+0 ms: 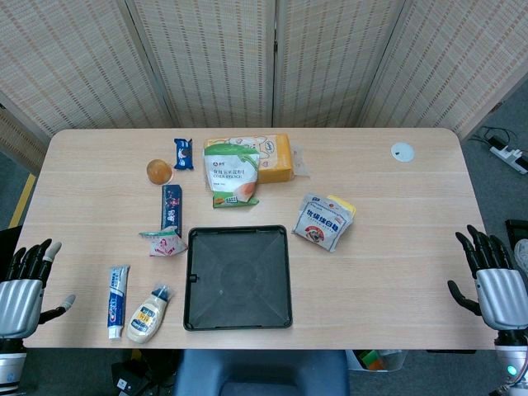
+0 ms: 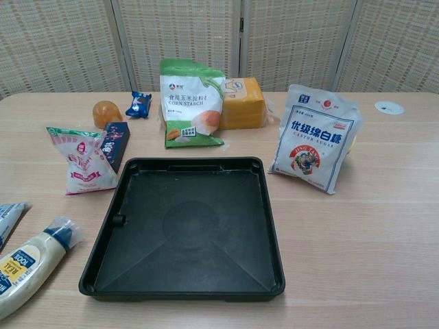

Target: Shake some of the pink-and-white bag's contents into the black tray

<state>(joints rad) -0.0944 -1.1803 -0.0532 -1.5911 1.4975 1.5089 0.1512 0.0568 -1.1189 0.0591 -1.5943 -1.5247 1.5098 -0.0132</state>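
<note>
Two robot hands, left (image 1: 25, 289) and right (image 1: 493, 282), spread and empty. Pink-and-white bag (image 1: 163, 242) just left of black tray (image 1: 239, 321), nearer left.

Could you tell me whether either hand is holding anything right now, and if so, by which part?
Nothing is held. The left hand and right hand are both open at the table's edges, apart from the pink-and-white bag.

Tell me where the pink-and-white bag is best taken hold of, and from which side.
Probably its upper body, just below the green top band, approached from the left. The pink-and-white bag stands upright just left of the black tray, a dark blue box close behind it; the left hand is open on that side.
</note>
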